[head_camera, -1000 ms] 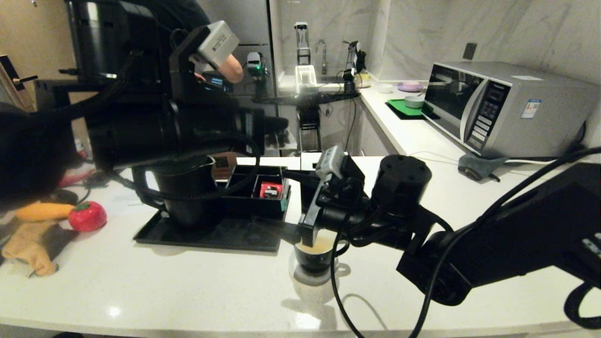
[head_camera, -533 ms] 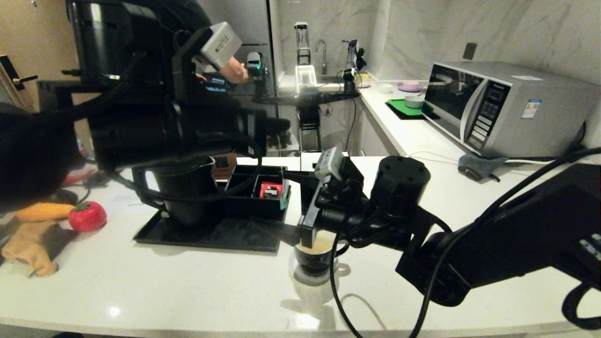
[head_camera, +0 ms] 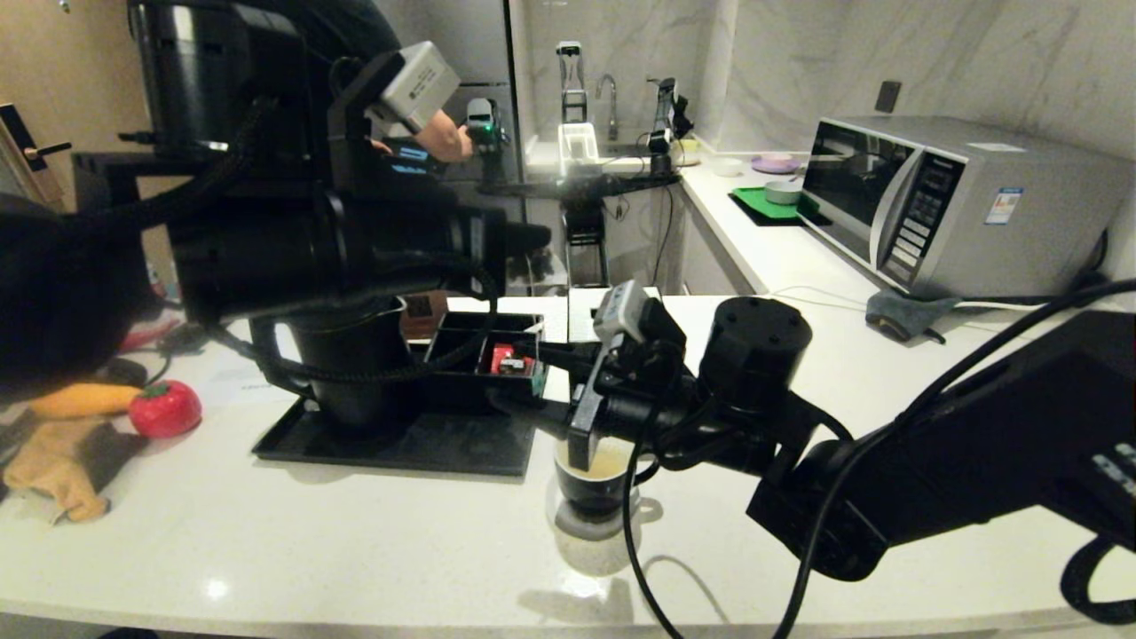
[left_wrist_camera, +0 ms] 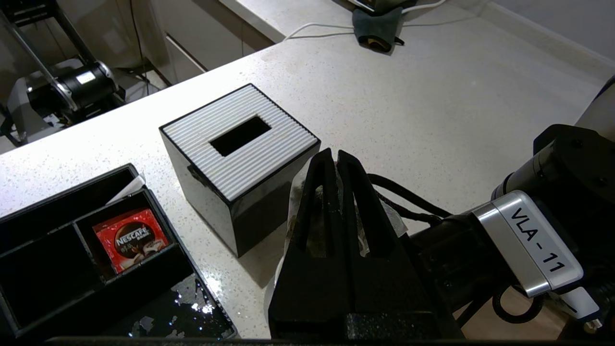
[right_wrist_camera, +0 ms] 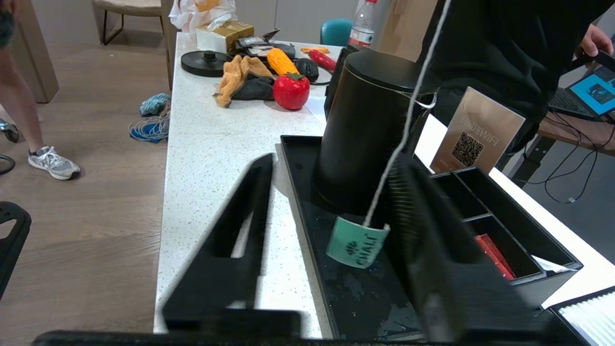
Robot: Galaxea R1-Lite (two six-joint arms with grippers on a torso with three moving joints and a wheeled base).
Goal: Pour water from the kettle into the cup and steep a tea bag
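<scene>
Tea bag [left_wrist_camera: 297, 192] is hanging in the air, not in the cup. The left gripper [left_wrist_camera: 335, 158] is pinching it between its closed fingers, above the right arm and near the black tissue box [left_wrist_camera: 240, 158]. Its string is running down, and the green tag [right_wrist_camera: 358, 245] is dangling between the fingers of the right gripper [right_wrist_camera: 331, 163], which are standing wide apart and touching nothing.

The cup [head_camera: 590, 493] is standing on the white counter [head_camera: 355, 550], holding water [head_camera: 611, 461] tinted pale brown. The right gripper is hovering well above its rim. At 10 o'clock from the cup, the kettle [head_camera: 351, 373] is standing upright with its lid off, on a wet black tray [head_camera: 399, 448]. At 11 o'clock, a black divided box [head_camera: 461, 377] is sitting on the same tray, with a red packet [head_camera: 503, 358] in one compartment.
</scene>
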